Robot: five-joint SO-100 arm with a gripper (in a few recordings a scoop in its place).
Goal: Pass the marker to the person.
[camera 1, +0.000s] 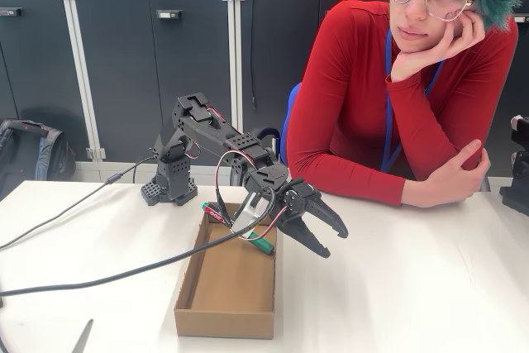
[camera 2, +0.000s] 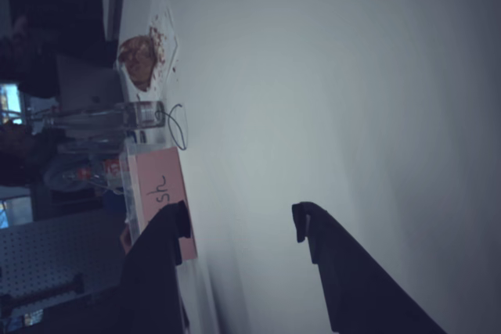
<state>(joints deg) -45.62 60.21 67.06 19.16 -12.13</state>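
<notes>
The black five-joint arm [camera 1: 216,142] reaches forward from its base, wrist bent down. Its black two-finger gripper [camera 1: 325,233] hangs with jaws spread apart, empty between them [camera 2: 243,228].

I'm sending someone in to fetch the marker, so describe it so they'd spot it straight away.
On the white table stands a shallow open cardboard box in front of the black robot arm. The marker lies slanted at the box's far end, partly behind cables: a slim green pen with a red label.

One marker [camera 1: 248,236], one cardboard box [camera 1: 225,303], one person [camera 1: 397,97] (seated), one arm [camera 1: 223,142]
</notes>
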